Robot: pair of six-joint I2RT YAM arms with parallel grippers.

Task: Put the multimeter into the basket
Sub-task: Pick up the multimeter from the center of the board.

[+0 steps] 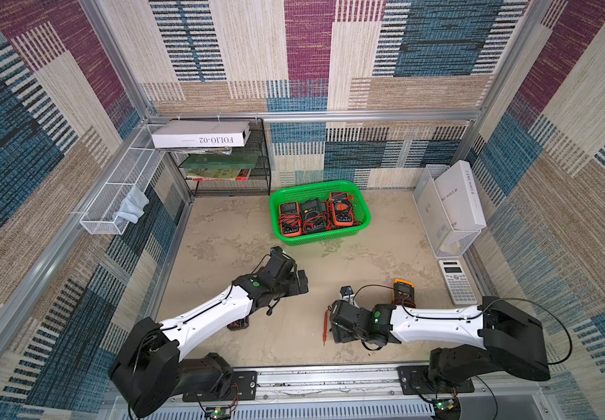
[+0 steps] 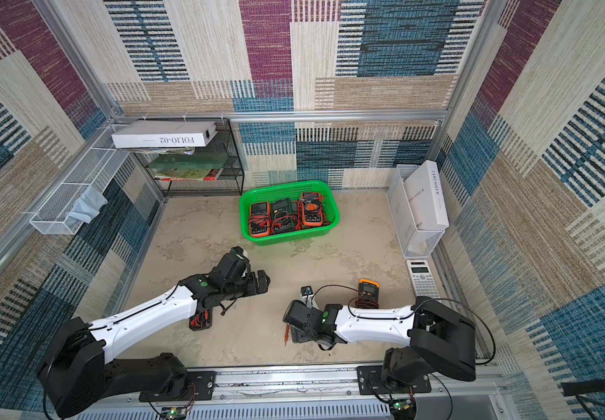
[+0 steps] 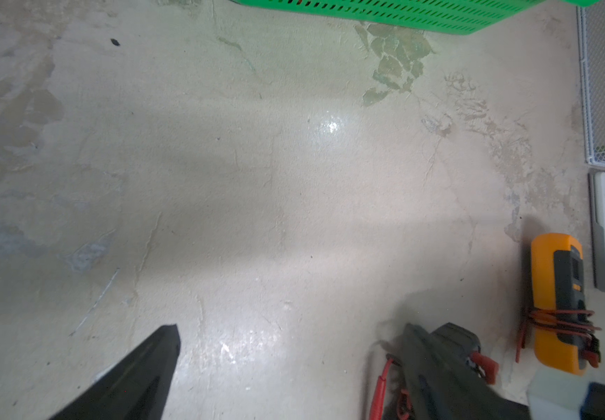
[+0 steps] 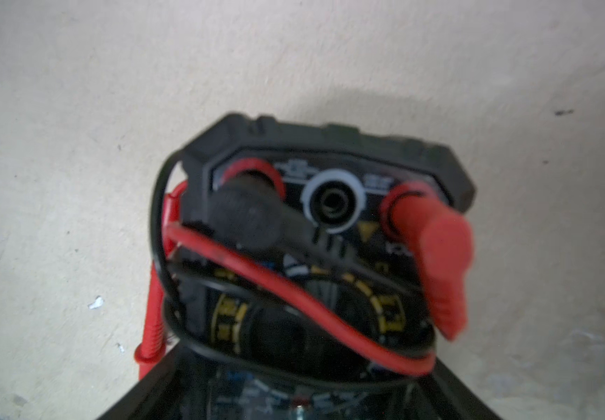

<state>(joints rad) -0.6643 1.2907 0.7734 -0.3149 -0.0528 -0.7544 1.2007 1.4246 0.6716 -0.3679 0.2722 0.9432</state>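
- The right jaws stand either side of a black multimeter [image 4: 330,218] lying on the desk [image 1: 221,236], with its leads [image 4: 257,269] looped over it. The blurred wrist view does not show whether they press on it.
- The left jaws gape wide, with only bare desk between the fingers [image 3: 137,374].
- The green basket [image 1: 315,184], holding other multimeters [image 1: 341,212], is well apart from the right jaws and nearer the left ones.
- An orange multimeter [image 1: 403,290] lies near the right jaws.
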